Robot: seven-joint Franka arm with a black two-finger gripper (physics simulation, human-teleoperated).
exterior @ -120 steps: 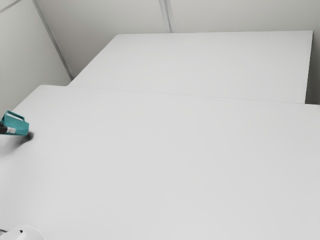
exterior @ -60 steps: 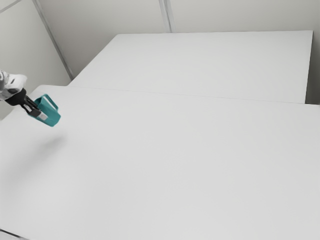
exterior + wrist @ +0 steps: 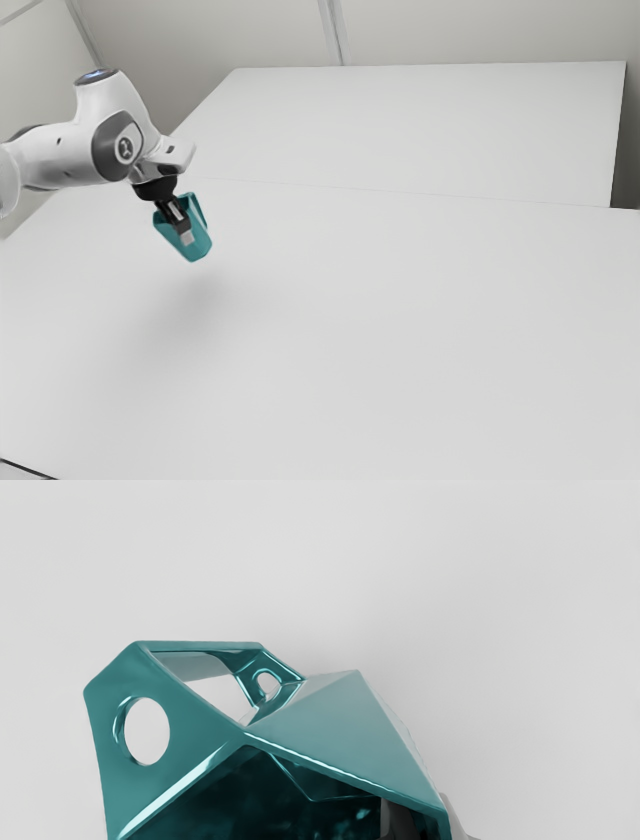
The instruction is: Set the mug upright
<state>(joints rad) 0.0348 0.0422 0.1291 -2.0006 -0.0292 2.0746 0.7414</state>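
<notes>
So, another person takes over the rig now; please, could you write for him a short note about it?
Gripper: the black two-finger gripper is shut on the wall of the teal, faceted mug, one finger inside, one outside.
Mug: in the air above the flat white table, tilted, mouth up toward the exterior view's left, base lower.
Done: mug grasped and off the table.
Left: probably straighten it, lower it until the base sits flat, then open and back away. Letting go while it is tilted could tip it over.
</notes>
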